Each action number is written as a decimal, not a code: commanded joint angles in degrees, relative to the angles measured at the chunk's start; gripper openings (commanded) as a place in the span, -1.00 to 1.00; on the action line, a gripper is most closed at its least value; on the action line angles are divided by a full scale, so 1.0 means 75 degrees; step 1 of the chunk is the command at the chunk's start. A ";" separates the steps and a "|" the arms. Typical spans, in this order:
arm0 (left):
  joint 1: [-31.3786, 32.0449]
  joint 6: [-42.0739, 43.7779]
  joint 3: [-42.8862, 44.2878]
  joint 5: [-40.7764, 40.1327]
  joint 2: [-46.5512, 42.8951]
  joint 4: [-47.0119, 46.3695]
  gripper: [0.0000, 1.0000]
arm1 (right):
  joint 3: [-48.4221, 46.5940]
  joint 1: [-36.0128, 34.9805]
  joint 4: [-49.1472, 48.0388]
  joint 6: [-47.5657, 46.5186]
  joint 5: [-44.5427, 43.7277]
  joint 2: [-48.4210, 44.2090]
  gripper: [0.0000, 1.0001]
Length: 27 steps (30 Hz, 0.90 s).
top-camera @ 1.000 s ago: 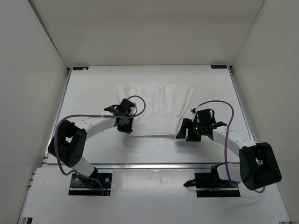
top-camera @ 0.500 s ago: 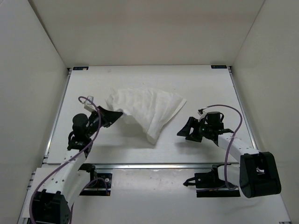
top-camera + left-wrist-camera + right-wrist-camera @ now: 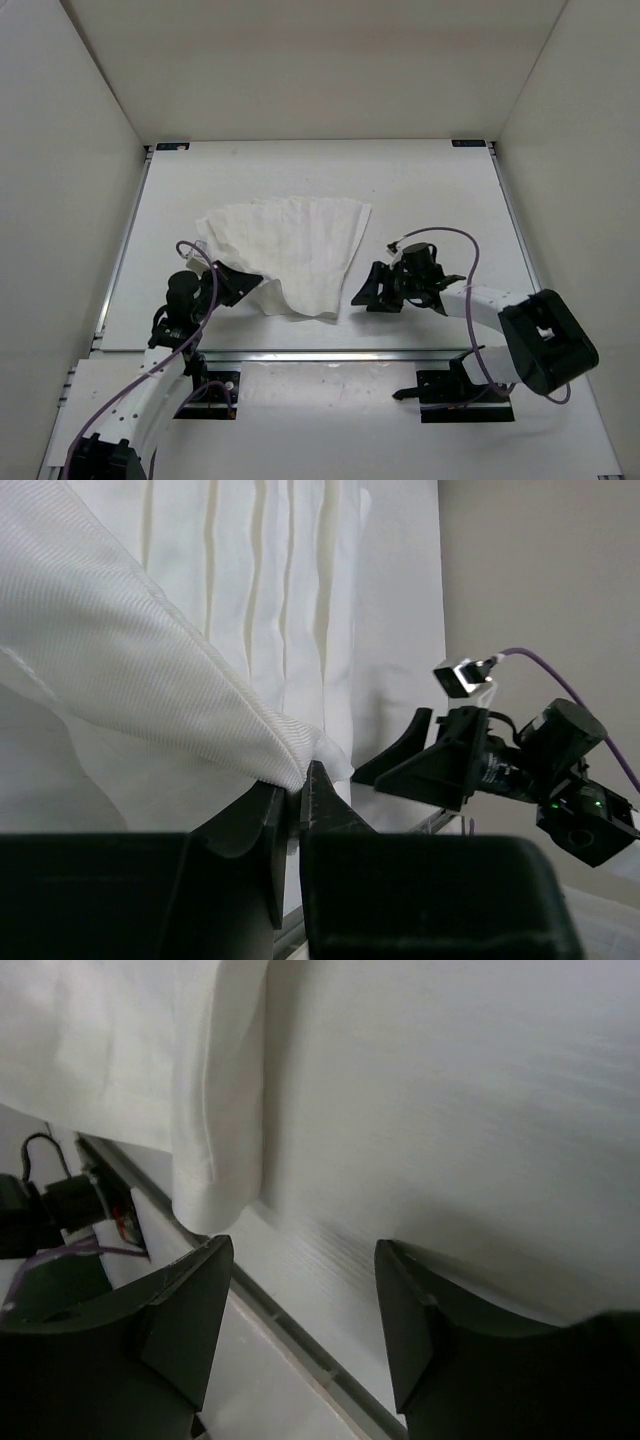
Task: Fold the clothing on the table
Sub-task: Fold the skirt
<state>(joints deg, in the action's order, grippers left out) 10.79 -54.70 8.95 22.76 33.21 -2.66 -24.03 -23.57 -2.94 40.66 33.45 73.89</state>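
The clothing [image 3: 290, 245], a thin white ribbed piece, lies wrinkled on the table [image 3: 440, 200] left of centre, its near edge lifted. My left gripper [image 3: 247, 284] is at that near-left edge. In the left wrist view its jaws [image 3: 296, 792] are shut on a bunched corner of the clothing [image 3: 150, 670], which drapes up and away from them. My right gripper [image 3: 368, 292] stands open just right of the clothing's near right corner. In the right wrist view only bare table [image 3: 450, 1110] lies between its fingers [image 3: 305, 1260], and the clothing's rolled edge [image 3: 215, 1110] sits just beyond the left finger.
The table's near metal rail [image 3: 350, 353] runs close on the near side of both grippers. White walls close in the left, right and far sides. Purple cables loop off both arms. In the left wrist view the right gripper [image 3: 440, 760] shows to the right.
The left arm swung back toward the near left, dragging the clothing left and nearer. The right gripper moved left to the clothing's near right corner, and its jaws narrowed a little.
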 commanded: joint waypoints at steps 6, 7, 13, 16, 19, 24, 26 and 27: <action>0.0027 -0.0078 -0.0560 -0.0141 -0.0724 0.0342 -1.00 | -0.0230 -0.1239 -0.2311 0.1538 -0.0126 0.1725 0.27; 0.0073 -0.0113 -0.0607 -0.0094 -0.0829 0.0354 -1.00 | -0.0079 -0.1333 -0.2617 0.1771 -0.0101 0.1935 0.29; 0.0085 -0.0055 -0.0736 -0.0094 -0.0924 0.0354 -1.00 | -0.0264 -0.1556 -0.2820 0.2172 -0.0124 0.2523 0.15; 0.0144 -0.0032 -0.0701 -0.0141 -0.0925 0.0354 -1.00 | -0.0230 -0.1603 -0.2516 0.2160 -0.0218 0.2477 -0.79; 0.0144 0.0109 -0.0654 -0.0176 -0.0959 0.0670 -1.00 | 0.0063 -0.1510 -0.2257 0.2149 -0.0101 0.1893 -0.99; 0.0144 0.0179 -0.0491 -0.0211 -0.1030 0.0917 -1.00 | 0.0007 -0.0411 -0.0049 0.1016 -0.0323 0.0067 -1.00; 0.0132 0.0110 -0.0351 -0.0024 -0.0984 0.0731 -1.00 | -0.0460 0.0106 0.1255 0.0194 -0.0533 -0.0870 -1.00; 0.0179 0.0051 -0.0152 0.0035 -0.0902 0.0601 -1.00 | -0.0823 0.0456 0.2094 -0.0296 -0.0627 -0.1119 -0.98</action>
<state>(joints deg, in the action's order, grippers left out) 11.77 -54.48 4.25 22.31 26.13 3.42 -24.23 -24.71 -2.63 48.86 32.12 72.25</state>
